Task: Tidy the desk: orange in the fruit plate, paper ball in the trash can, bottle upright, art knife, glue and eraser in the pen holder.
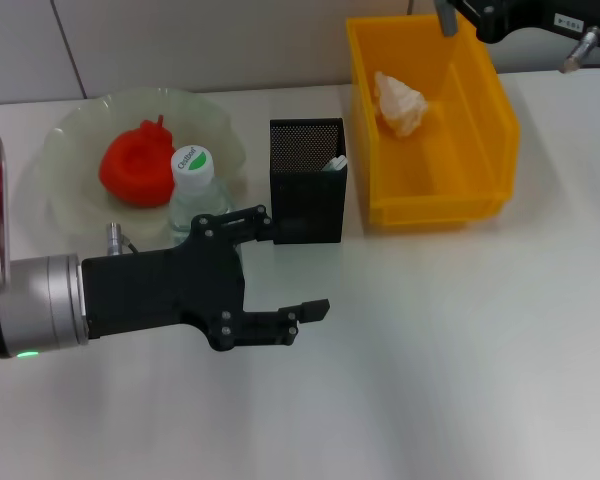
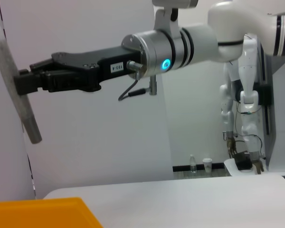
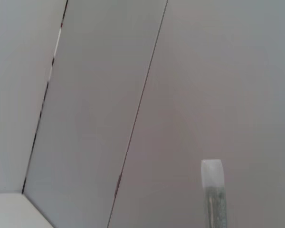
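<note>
Gaping wide, the left hand [image 1: 285,270] holds nothing beside the bottle [image 1: 197,195].

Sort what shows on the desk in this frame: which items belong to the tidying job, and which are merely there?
Job items:
orange in the fruit plate
bottle standing upright
paper ball in the yellow trash can
pen holder, something white inside
left gripper open beside the bottle
right gripper over the can

Merely there:
nothing else on the desk
</note>
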